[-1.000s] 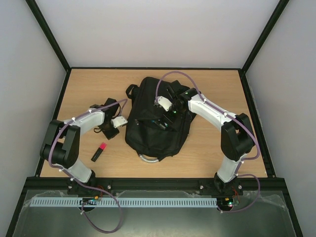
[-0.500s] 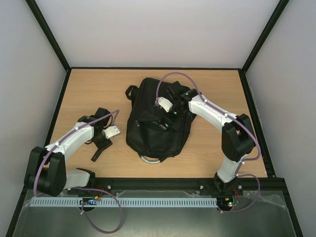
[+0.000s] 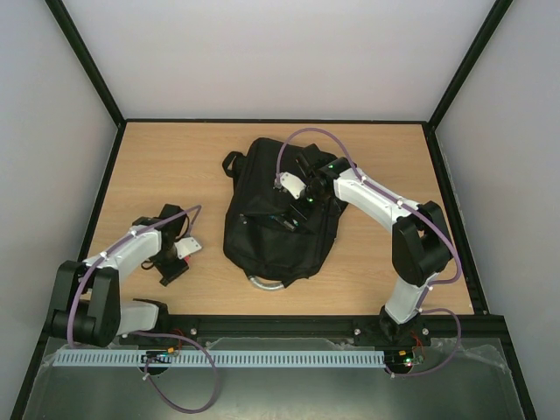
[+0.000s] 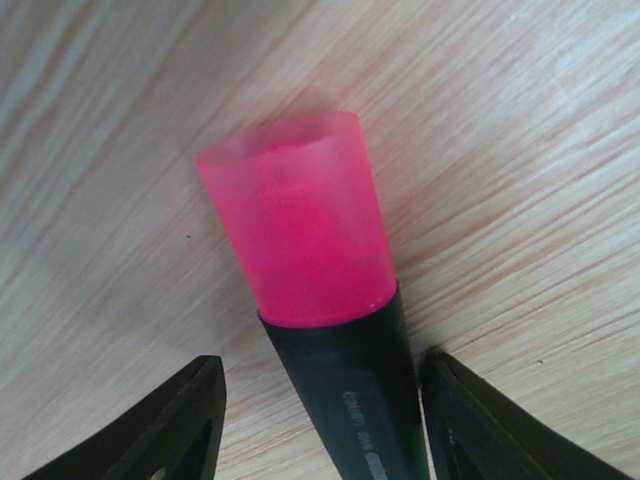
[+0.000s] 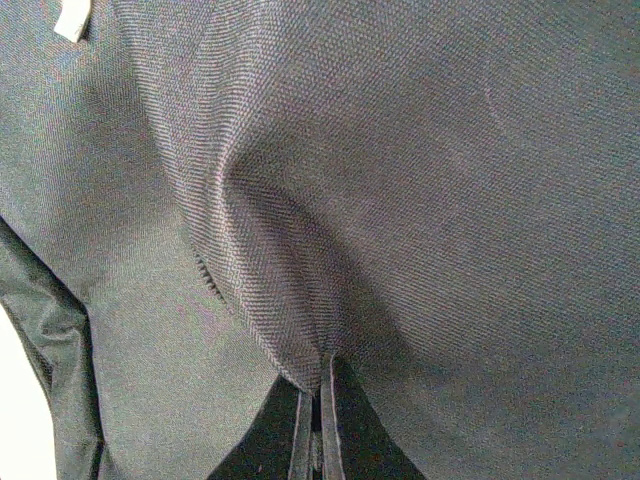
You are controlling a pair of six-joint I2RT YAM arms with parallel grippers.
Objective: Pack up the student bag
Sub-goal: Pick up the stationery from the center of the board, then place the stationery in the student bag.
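The student bag [image 3: 278,210] is a large black backpack lying flat mid-table, its silver-grey handle loop [image 3: 262,280] towards the near edge. My right gripper [image 3: 290,215] rests on its top, shut on a pinched-up fold of the black fabric [image 5: 400,150]; the fingertips [image 5: 305,440] are pressed together. My left gripper [image 3: 171,262] is low over the table, left of the bag. Its jaws are open on either side of the black body of a pink-capped highlighter [image 4: 300,240] lying on the wood. In the top view the gripper hides most of the highlighter.
The wooden table [image 3: 157,166] is bounded by a black frame and pale walls on three sides. A shoulder strap [image 3: 232,163] sticks out at the bag's far left. A small white tag [image 5: 72,20] shows on the bag fabric.
My left arm has swung back towards the near left and come down over the highlighter, which now lies between its open jaws. The right arm and the bag have not moved.
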